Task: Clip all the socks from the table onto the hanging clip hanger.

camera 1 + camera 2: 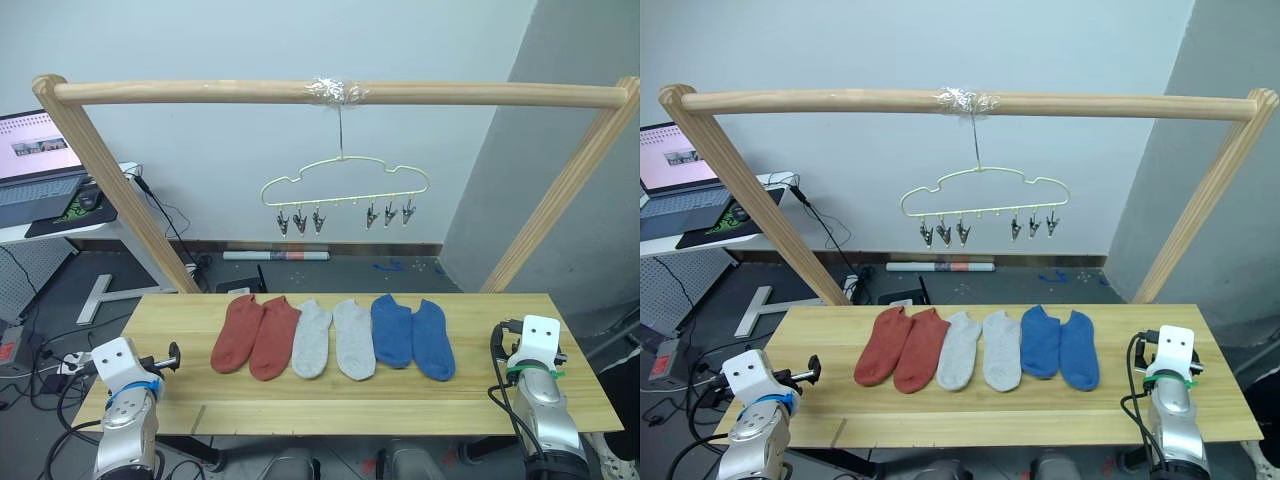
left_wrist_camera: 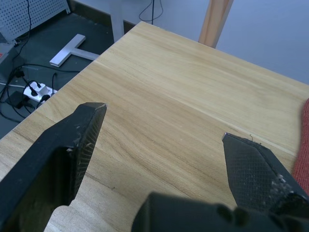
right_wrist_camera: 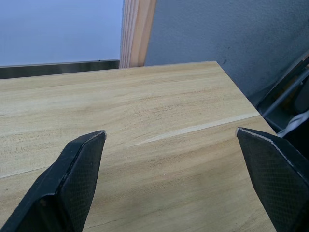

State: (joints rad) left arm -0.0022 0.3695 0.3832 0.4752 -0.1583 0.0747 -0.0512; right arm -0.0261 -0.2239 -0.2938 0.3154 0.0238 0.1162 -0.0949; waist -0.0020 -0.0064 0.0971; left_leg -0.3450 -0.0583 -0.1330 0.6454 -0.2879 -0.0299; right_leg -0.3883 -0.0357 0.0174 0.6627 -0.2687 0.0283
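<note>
Six socks are lying side by side along the middle of the desk [image 1: 330,400]: two rust-red socks [image 1: 254,335], two light grey socks [image 1: 333,338] and two blue socks [image 1: 412,336]. The clip hanger [image 1: 343,187] is hanging from the wooden bar [image 1: 200,92] above them, its clips empty. The left tool [image 2: 164,140] and right tool [image 3: 171,140] are hovering released over bare desk ends.

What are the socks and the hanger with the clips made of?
The socks look like soft knit fabric: matte, limp and flat on the table. The clip hanger seems to be thin pale-yellow wire, perhaps coated, and its small dark clips look like metal.
</note>
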